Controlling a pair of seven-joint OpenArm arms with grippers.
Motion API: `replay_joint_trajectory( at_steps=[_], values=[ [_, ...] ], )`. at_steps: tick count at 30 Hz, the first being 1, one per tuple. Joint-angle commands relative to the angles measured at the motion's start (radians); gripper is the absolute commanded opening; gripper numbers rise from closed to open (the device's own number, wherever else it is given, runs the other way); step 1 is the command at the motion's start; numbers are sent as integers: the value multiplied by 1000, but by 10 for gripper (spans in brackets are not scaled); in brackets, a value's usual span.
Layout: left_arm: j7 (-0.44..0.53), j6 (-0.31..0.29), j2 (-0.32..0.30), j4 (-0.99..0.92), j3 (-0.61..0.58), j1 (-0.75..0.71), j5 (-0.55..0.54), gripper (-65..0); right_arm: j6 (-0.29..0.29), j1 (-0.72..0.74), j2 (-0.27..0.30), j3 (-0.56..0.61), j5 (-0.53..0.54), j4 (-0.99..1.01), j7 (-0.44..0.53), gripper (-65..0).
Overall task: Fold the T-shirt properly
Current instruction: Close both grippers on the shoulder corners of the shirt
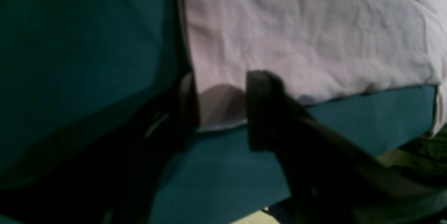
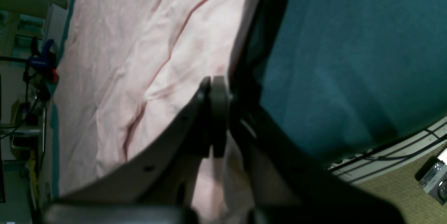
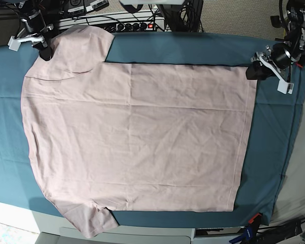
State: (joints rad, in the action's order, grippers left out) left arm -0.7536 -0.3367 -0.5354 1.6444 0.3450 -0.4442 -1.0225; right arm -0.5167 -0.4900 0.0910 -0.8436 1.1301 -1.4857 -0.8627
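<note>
Pink fabric fills the upper right of the left wrist view: the T-shirt (image 1: 300, 35) lies plain side up on the teal cloth (image 1: 70, 59), and the left gripper (image 1: 221, 110) stands spread with a corner of the hem between its fingers. In the right wrist view, the right gripper (image 2: 212, 119) is pressed together at the shirt's edge; whether cloth is pinched, I cannot tell. From the base view, the pink shirt lies spread flat, both grippers at its far corners.
</note>
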Motion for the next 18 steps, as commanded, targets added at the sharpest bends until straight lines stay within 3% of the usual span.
replay_joint_trajectory(
  at_steps=[1,11,15,18],
  values=[
    [-14,0,-5,6,-3,-5,1,-399,8,-8,6,-2,-24,-8,-19,-650],
    [-18,-4,12,6,-49,-5,2,-408,8,-9,6,-2,-24,-8,-19,-650],
    [-18,-3,11,6,-49,-5,2,-486,8,-9,6,-2,-25,-8,-12,-650],
    [-17,-3,11,6,-49,-5,10,-611,8,-10,6,-2,-47,-8,-5,-650]
  ],
)
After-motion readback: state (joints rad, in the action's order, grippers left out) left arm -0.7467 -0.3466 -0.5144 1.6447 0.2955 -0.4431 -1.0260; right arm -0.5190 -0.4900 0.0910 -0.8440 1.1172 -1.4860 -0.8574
